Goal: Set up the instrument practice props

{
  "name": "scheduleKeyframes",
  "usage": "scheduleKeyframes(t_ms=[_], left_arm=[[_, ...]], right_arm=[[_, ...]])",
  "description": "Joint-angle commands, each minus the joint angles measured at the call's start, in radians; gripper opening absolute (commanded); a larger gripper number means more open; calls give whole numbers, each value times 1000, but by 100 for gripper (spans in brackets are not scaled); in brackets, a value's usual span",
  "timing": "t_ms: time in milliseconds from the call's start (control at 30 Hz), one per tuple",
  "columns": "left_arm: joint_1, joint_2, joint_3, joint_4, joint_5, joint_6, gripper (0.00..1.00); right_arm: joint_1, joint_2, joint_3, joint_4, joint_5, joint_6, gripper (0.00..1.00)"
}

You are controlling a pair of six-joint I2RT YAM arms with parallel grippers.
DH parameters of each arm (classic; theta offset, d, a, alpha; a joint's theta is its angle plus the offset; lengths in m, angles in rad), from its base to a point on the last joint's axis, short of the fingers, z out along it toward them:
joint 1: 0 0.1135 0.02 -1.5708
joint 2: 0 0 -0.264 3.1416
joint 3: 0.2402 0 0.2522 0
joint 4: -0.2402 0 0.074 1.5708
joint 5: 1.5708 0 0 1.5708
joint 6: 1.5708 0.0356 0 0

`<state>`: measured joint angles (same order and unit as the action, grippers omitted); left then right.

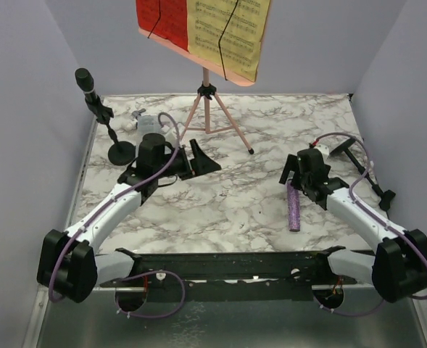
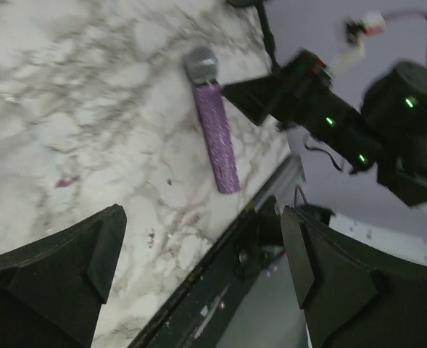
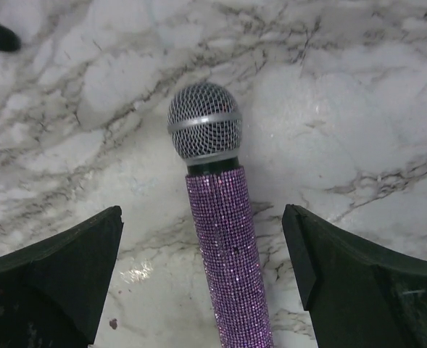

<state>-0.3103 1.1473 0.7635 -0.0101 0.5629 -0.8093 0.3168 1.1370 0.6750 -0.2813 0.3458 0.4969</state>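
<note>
The pink music rack (image 1: 207,109) stands on thin tripod legs at the back, with red (image 1: 162,18) and yellow (image 1: 227,32) music sheets on it. At the far left a black microphone (image 1: 85,78) sits upright in a round-based holder (image 1: 120,152). The purple glitter microphone (image 1: 294,206) (image 2: 214,138) (image 3: 227,254) lies flat on the marble table at the right, with its mesh head pointing away. My right gripper (image 1: 294,177) (image 3: 202,239) hangs open just over it, one finger on each side, apart from it. My left gripper (image 1: 196,161) (image 2: 202,239) is open and holds nothing.
A clear plastic box (image 1: 149,121) stands behind the left arm near the holder. A black rod-like part (image 1: 369,177), perhaps a second holder, lies behind the right arm. Grey walls close in both sides. The table's black front rail (image 2: 220,290) runs below the left gripper.
</note>
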Motion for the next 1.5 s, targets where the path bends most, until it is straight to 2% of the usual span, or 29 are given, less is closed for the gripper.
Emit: scheduleKeyframes(t_ms=[0,67,167,233,333,433,467,533,633,733,833,967,1100,1167,1233,1367,1467], left_arm=[[-165,94,126,47,118,98,95],[-187,131,176,40,109,109,95],[-196,195,278,16,146,141,96],[-202,232,361,-31,169,186,96],[-208,267,422,-94,150,260,96],[-211,267,383,-104,118,305,96],[-211,265,364,-103,109,329,96],[-211,261,320,-125,47,366,96],[-229,250,299,-165,-15,398,96],[-255,235,300,-167,-13,425,96],[-260,229,295,-171,-29,433,96],[-260,226,299,-177,-30,439,96],[-260,225,300,-184,-44,452,96],[-260,225,301,-191,-58,462,96],[-260,225,303,-201,-74,474,96],[-260,225,305,-214,-99,490,96],[-260,230,308,-216,-109,492,96]], right_arm=[[-9,53,26,-93,-46,53,99],[-80,41,18,-46,-111,67,98],[-234,3,16,64,-306,111,98],[-281,0,34,112,-238,118,99],[-371,61,91,152,-49,103,100],[-552,145,150,211,-172,161,99],[-576,179,174,233,-201,175,99],[-579,257,260,212,-158,203,98],[-580,432,455,62,-71,265,95],[-579,579,613,-57,-10,275,91],[-571,664,685,-107,60,249,84],[-554,696,672,-72,121,211,79],[-549,728,661,-42,110,198,61],[-549,750,676,-43,103,191,39],[-547,776,710,-90,96,199,26],[-523,808,823,-266,163,245,14],[-475,782,854,-318,238,222,1]])
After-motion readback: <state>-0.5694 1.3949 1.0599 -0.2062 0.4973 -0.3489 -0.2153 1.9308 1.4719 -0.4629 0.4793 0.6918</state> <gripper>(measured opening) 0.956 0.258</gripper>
